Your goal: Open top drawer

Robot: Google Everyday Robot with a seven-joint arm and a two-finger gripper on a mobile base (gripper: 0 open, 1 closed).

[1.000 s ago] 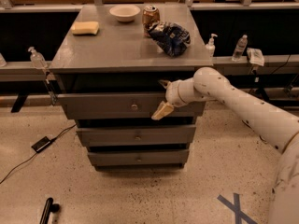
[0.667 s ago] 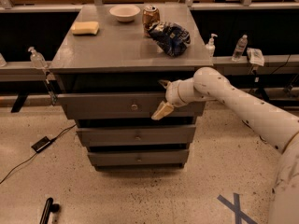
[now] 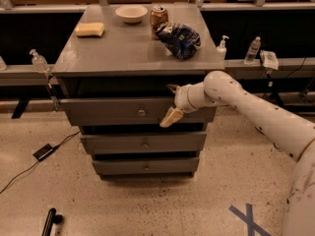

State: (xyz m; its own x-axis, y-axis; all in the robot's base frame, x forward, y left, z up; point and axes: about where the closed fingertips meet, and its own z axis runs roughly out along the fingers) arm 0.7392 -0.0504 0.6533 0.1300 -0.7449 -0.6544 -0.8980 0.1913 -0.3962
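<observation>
The top drawer (image 3: pixel 113 111) is the widest grey drawer, right under the cabinet top, with a small round knob (image 3: pixel 141 113) at its centre. Its front stands a little forward of the two narrower drawers (image 3: pixel 143 142) below. My gripper (image 3: pixel 172 111) is at the drawer's front panel, right of the knob and near the panel's upper edge, with its tan fingers open in front of the panel. My white arm (image 3: pixel 256 109) reaches in from the right.
On the cabinet top (image 3: pixel 123 48) are a yellow sponge (image 3: pixel 90 29), a white bowl (image 3: pixel 131 13), a soda can (image 3: pixel 158 16) and a dark blue chip bag (image 3: pixel 180 39). Bottles (image 3: pixel 253 49) stand on side ledges. A cable and black box (image 3: pixel 44 151) lie on the floor at left.
</observation>
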